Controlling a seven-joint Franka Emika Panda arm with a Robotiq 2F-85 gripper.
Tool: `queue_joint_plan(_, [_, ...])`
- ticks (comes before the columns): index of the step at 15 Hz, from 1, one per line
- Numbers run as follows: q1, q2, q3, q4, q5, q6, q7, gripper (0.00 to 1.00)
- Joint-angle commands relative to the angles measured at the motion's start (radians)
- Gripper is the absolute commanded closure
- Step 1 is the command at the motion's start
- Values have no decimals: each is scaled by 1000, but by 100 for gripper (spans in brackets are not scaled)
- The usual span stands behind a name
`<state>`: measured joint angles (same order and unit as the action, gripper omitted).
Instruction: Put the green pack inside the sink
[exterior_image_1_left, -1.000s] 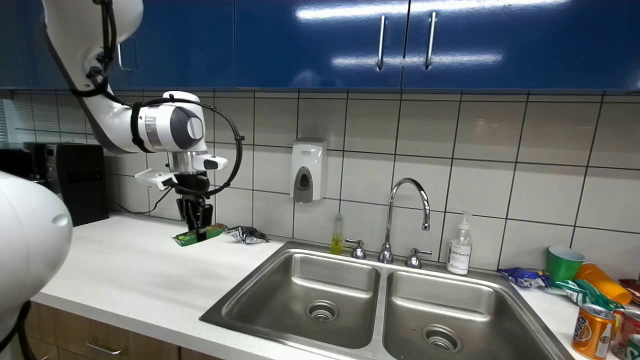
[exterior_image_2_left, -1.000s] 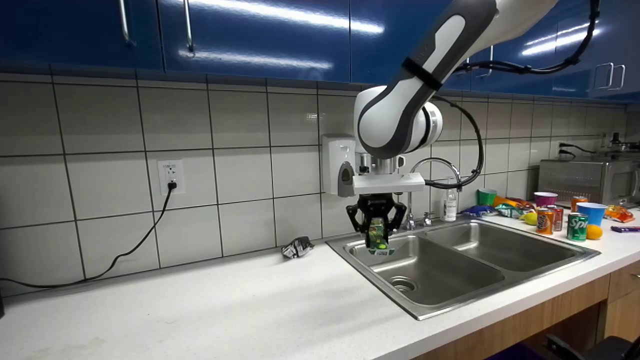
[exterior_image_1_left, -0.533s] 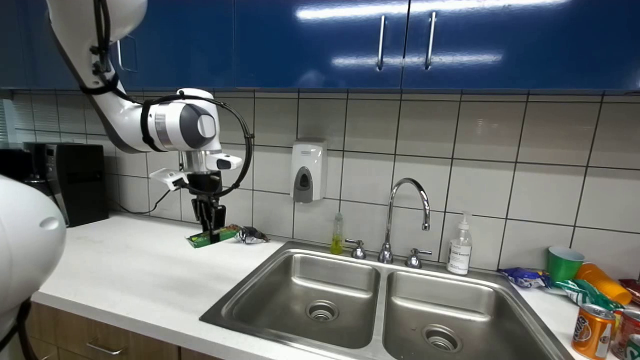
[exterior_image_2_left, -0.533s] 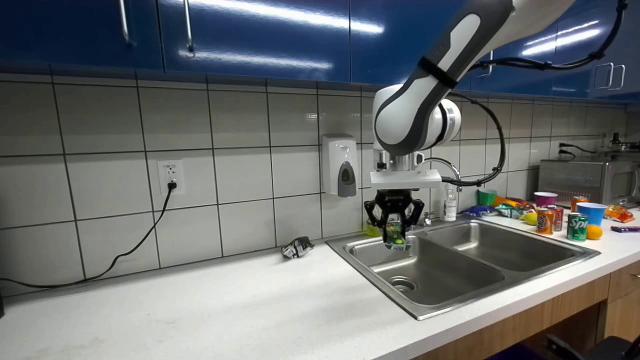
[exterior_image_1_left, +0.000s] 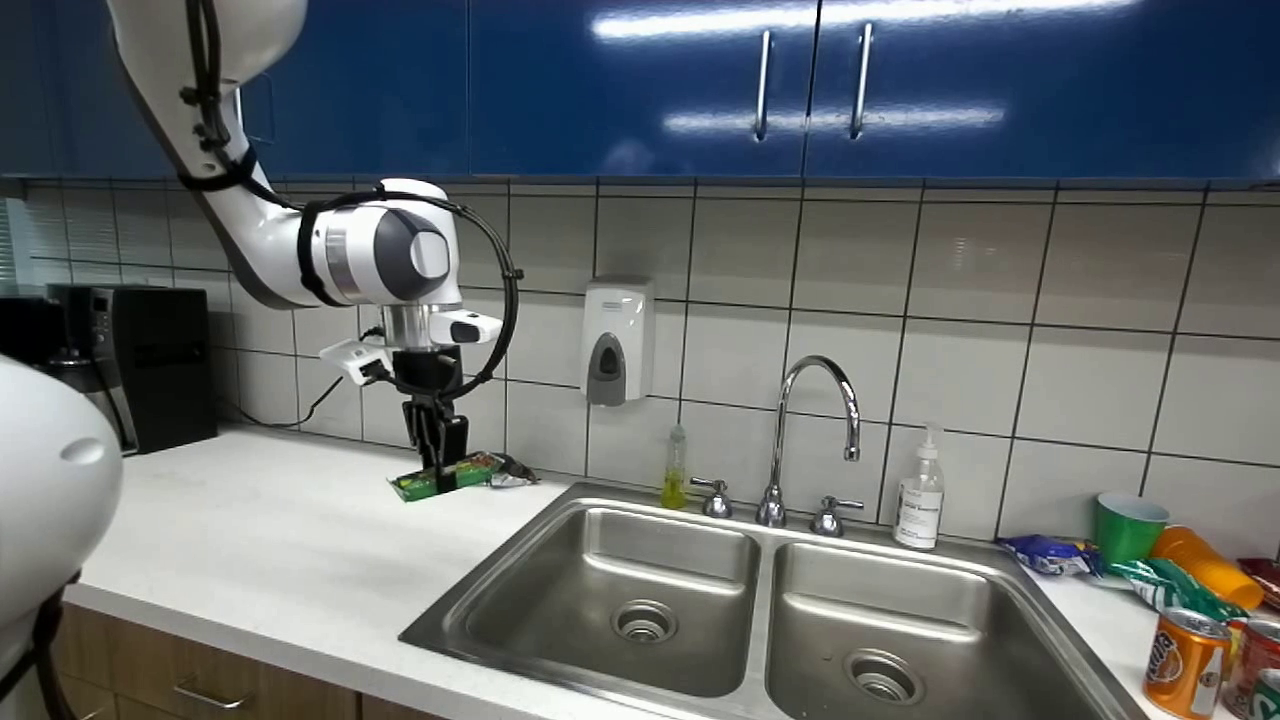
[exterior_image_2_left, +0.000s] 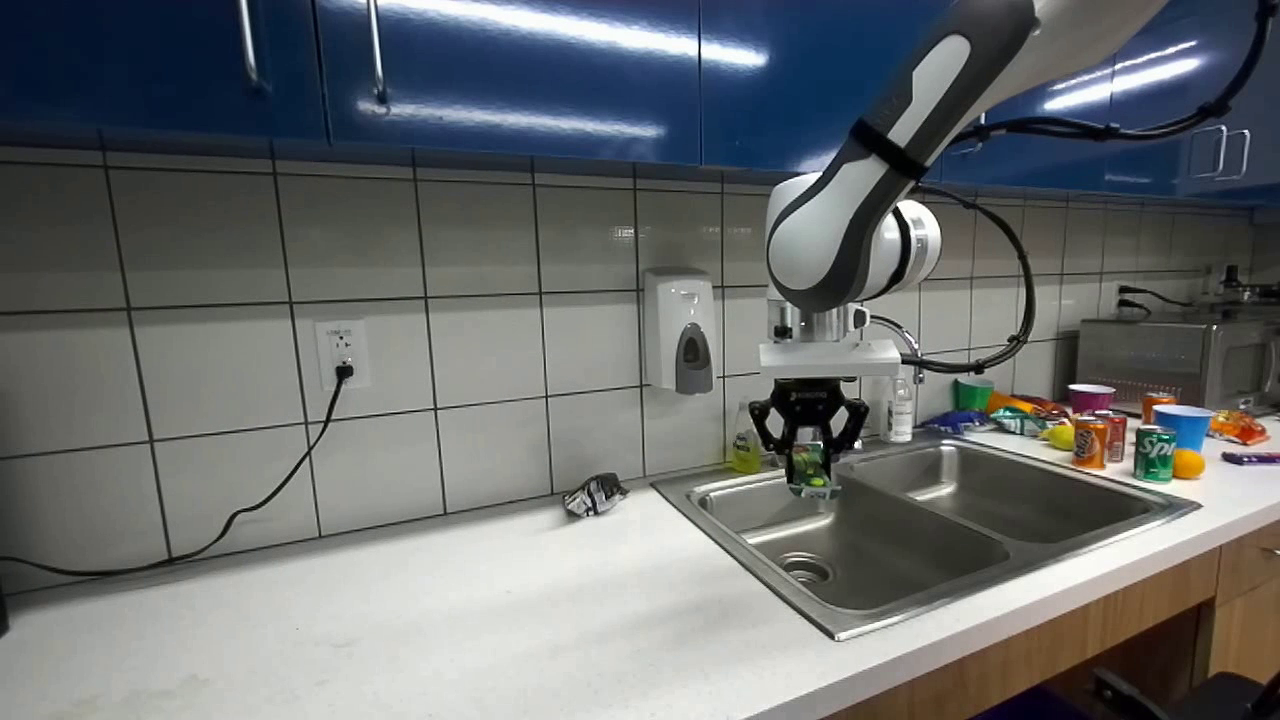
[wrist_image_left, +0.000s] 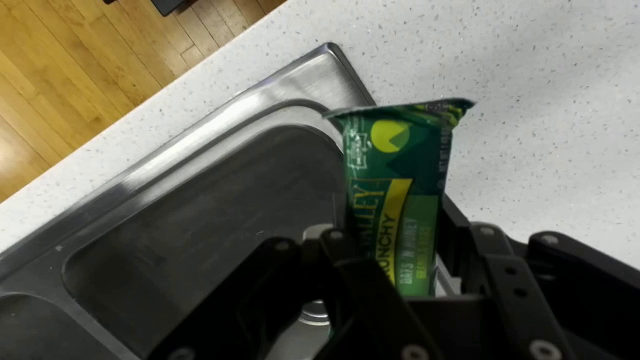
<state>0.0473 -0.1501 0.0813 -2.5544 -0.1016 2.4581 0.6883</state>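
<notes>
The green pack is a flat bright-green packet with a yellow stripe. My gripper is shut on it and holds it in the air, its ends sticking out past the fingers. The pack also shows between the fingers of the gripper in an exterior view. In the wrist view the pack lies between the gripper's fingers and overlaps a corner of the steel sink and the counter. The sink has two basins; its rim shows in both exterior views.
A crumpled foil wrapper lies on the white counter. A chrome faucet, a green soap bottle and a pump bottle stand behind the sink. A dispenser hangs on the wall. Cans and cups are beyond the sink.
My gripper, with the green pack in it, has moved to the right in both exterior views. The pack stays in its grip. The sink and wrapper have not moved.
</notes>
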Motion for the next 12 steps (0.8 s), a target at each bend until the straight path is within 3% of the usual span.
queue_joint_plan(1, [-12, -1, 13, 1, 4, -3, -4, 58])
queue_joint_plan(8, [-12, 0, 13, 1, 4, -3, -4, 58])
queue_joint_plan(9, [-12, 0, 13, 1, 4, -3, -4, 83])
queue_joint_plan(12, [-20, 39, 11, 15, -18, 14, 16, 83])
